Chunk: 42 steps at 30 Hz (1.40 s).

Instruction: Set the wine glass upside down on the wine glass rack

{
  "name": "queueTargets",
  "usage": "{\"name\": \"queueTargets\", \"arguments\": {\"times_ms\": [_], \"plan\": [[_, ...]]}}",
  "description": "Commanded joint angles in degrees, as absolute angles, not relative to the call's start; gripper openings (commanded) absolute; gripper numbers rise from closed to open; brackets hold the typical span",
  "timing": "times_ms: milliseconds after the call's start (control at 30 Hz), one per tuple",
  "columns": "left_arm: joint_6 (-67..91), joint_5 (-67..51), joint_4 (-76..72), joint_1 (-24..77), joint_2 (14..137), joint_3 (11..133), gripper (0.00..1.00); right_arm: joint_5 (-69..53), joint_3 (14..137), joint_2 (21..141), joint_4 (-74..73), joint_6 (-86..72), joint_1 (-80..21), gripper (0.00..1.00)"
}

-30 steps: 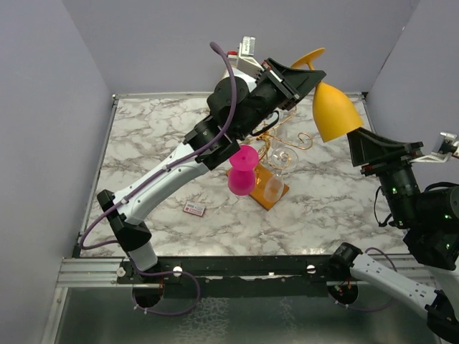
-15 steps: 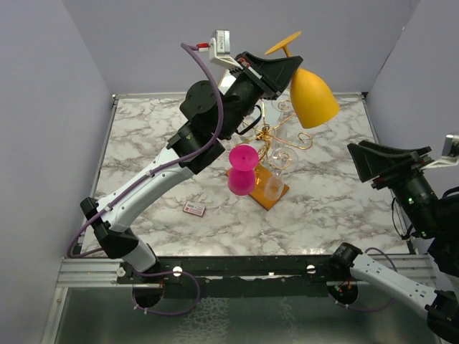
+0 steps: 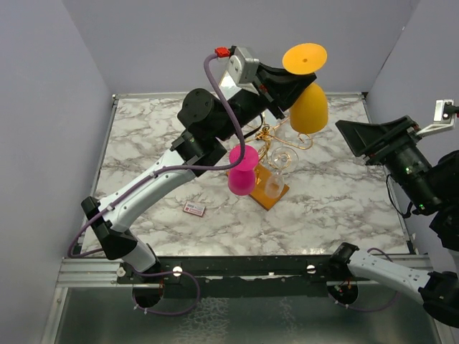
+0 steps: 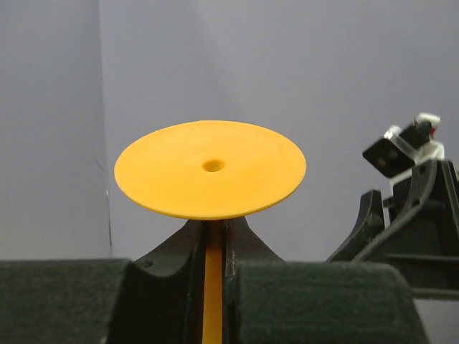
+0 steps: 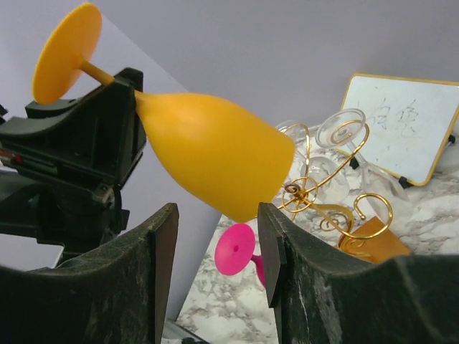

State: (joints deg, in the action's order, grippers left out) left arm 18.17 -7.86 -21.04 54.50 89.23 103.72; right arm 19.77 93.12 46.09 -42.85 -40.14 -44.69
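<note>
A: Where's the wine glass (image 3: 310, 107)?
B: Orange one, up in the air, foot on top, bowl down. L pincer (image 3: 291, 83) is clamped on its stem, right under the foot.
A: Pos. vs the wine glass rack (image 3: 271, 137)?
B: Bowl hangs over the gold scrolls, a bit to the rear-right. Can't tell if they touch. Rack sits mid table (image 3: 143, 143), w/ clear glasses (image 3: 283, 159) on it and a pink glass (image 3: 242, 172), foot up, hanging on it too.
A: R pincer (image 3: 355, 135)?
B: Jaws apart, nothing in them. It's in the air, off to the right of the glass.
</note>
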Motion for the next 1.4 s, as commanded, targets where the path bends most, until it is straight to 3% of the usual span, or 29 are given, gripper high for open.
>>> {"name": "queueTargets", "arguments": {"times_ms": [0, 433, 933, 1067, 1233, 1267, 1367], "plan": [[5.14, -17.82, -25.81, 54.85, 86.40, 101.89, 0.00, 17.65, 97.93, 48.01, -44.32, -43.59, -45.00, 0.48], [-6.79, -28.99, -28.37, 55.43, 87.44, 100.34, 0.00, 11.34, 95.30, 47.29, -32.26, -48.28, -45.00, 0.48], [-14.32, -32.70, -28.43, 56.84, 88.00, 97.27, 0.00, 6.81, 92.40, 49.17, -26.57, -53.58, -45.00, 0.45], [-14.59, -33.16, -28.39, 57.16, 87.69, 96.48, 0.00, 7.71, 92.38, 49.70, -28.00, -54.43, -44.99, 0.31], [-14.83, -33.40, -28.37, 57.38, 87.08, 95.53, 0.00, 11.60, 91.20, 48.87, -29.69, -56.58, -45.02, 0.02], [-14.55, -33.04, -28.43, 57.44, 86.92, 95.35, 0.07, 12.47, 90.84, 48.48, -29.76, -57.06, -45.00, 0.01], [-12.42, -30.15, -28.39, 57.47, 86.15, 94.61, 0.42, 15.15, 90.44, 47.65, -30.41, -57.96, -45.00, 0.01]]}}
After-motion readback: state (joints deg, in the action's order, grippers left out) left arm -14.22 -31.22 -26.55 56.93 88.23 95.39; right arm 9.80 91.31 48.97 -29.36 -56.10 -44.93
